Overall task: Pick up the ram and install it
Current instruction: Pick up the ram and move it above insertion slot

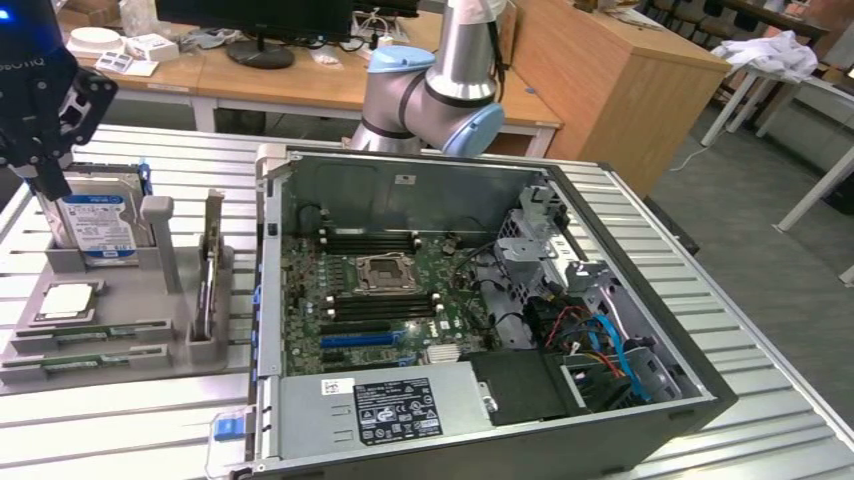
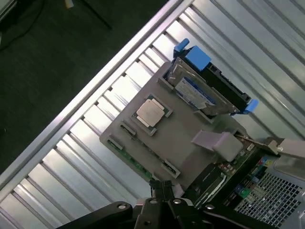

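Observation:
The ram (image 1: 91,358) is a thin green stick lying flat in a slot along the front of a grey holder (image 1: 127,300) on the exterior view's left; a second like stick (image 1: 96,331) lies just behind it. In the wrist view the ram (image 2: 135,162) shows as a green strip on the holder's (image 2: 176,143) edge. My gripper (image 1: 55,182) hangs above the holder's back corner, in front of the hard drive (image 1: 94,225), shut and holding nothing. Its fingertips (image 2: 162,188) sit pressed together in the wrist view. The open computer case (image 1: 627,420) shows black memory slots (image 1: 380,240) beside the processor socket (image 1: 384,272).
On the holder stand a blue-framed hard drive (image 2: 205,90), a processor chip (image 2: 151,112) and an expansion card on edge (image 1: 211,270). A long blue slot (image 1: 358,340) lies on the motherboard. The ribbed metal table (image 1: 120,430) ends close to the left of the holder. The arm's base (image 1: 434,95) rises behind the case.

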Action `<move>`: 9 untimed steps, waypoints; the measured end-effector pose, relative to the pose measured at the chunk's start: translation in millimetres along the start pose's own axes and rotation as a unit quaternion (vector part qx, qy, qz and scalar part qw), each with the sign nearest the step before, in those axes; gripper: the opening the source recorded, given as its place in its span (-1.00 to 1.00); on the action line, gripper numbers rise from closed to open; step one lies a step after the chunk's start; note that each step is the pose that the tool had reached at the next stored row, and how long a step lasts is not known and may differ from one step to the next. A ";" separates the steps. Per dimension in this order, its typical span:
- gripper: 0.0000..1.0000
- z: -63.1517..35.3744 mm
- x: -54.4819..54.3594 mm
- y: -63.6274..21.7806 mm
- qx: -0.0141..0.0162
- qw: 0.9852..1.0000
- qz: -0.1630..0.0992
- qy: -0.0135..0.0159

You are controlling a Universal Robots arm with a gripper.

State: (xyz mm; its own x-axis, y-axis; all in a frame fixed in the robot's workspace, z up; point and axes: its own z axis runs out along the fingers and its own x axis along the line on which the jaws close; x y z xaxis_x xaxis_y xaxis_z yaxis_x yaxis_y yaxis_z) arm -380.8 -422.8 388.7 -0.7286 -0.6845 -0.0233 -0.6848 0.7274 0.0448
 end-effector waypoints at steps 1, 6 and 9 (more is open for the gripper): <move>-0.79 0.0 0.0 0.0 0.000 1.000 -0.009 0.000; -0.79 0.2 0.0 0.0 -0.001 0.999 -0.054 0.002; -0.79 0.3 0.0 0.0 -0.002 0.997 -0.081 0.004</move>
State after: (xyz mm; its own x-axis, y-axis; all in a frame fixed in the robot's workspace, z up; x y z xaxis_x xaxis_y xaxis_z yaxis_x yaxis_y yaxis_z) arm -380.7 -422.9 388.4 -0.6079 -0.7937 -0.0233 -0.7937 0.6066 0.0447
